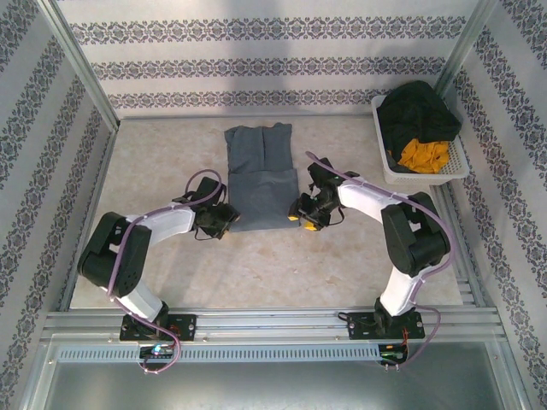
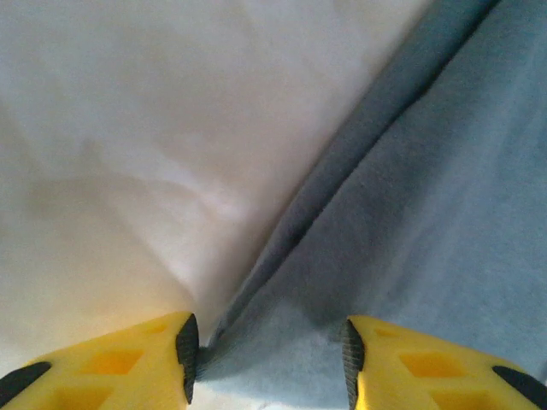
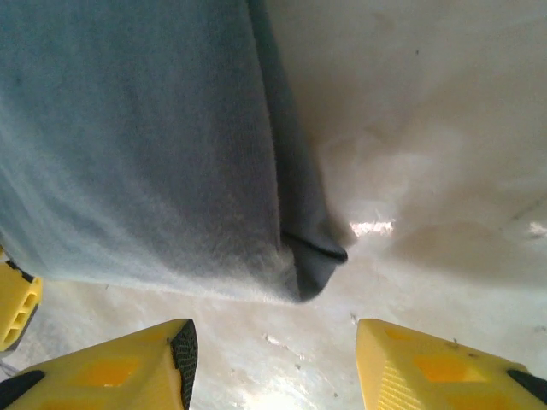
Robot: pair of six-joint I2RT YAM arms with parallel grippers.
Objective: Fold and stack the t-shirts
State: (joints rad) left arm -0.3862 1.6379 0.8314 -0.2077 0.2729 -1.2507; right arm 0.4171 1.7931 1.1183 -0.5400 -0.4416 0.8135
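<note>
Yellow left tool (image 2: 269, 354), right tool (image 3: 273, 359), parted, flanking t-shirt (image 1: 261, 175)

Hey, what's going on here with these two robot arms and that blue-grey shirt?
Two robot arms are folding a blue-grey t-shirt on the table. It lies folded into a long, narrow shape. The left gripper and right gripper sit low at its two near corners, both with jaws open and not pinching the cloth. A dark garment and an orange garment wait in a white basket at the far right.
</note>
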